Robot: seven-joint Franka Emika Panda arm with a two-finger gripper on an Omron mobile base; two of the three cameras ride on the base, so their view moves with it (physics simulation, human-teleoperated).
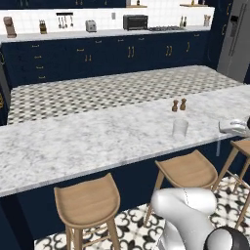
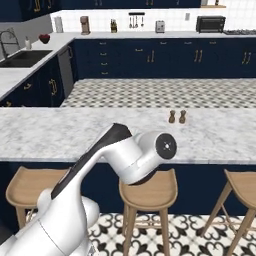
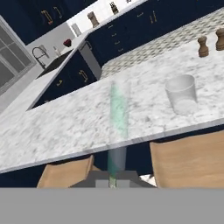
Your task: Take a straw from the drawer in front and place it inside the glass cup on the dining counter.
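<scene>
Gripper (image 3: 112, 181): pinching straw (image 3: 118, 116) | step: carry to glass cup (image 3: 181, 93) beside shakers (image 3: 210, 43) | advice: centre above cup rim, keep straw upright, lower before letting go

Straw (image 3: 118, 127) held upright in closed gripper (image 3: 112, 180); glass cup (image 3: 181, 94) stands right on dining counter (image 3: 65, 127), shakers (image 3: 202, 46) beyond.
</scene>
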